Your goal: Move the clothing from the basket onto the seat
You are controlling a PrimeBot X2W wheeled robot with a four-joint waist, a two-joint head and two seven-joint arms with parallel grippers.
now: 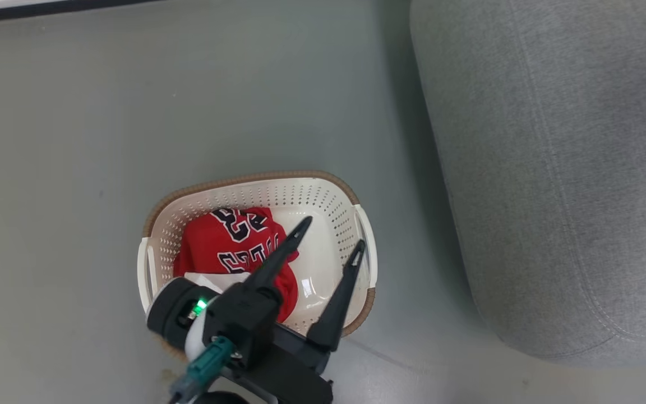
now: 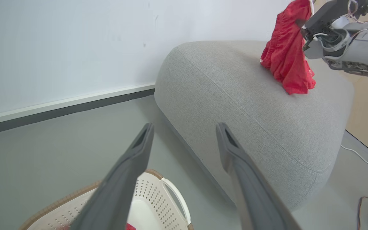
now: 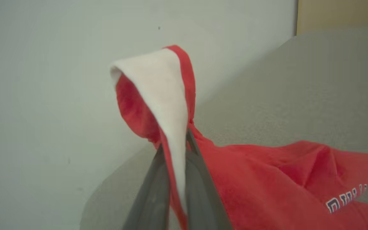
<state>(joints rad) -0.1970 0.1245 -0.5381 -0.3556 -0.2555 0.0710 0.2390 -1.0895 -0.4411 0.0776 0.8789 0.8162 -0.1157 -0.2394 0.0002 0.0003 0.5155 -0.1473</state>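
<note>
Left gripper (image 1: pixel 334 232) wide over basket (image 1: pixel 278 196); right gripper (image 3: pixel 174 143) pinching red clothing (image 3: pixel 267 179), seemingly touching seat (image 2: pixel 235 95)

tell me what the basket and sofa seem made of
The basket looks like moulded cream plastic, slightly glossy, with punched holes; its brown rim only looks woven. The sofa seems matte grey woven fabric, judging by its visible weave and stitched seams.

The left tool (image 1: pixel 333 233) has long dark tapered fingers (image 1: pixel 276 261), a black wrist (image 1: pixel 172 310), green light (image 1: pixel 200 306) and teal connector (image 1: pixel 210 360).
</note>
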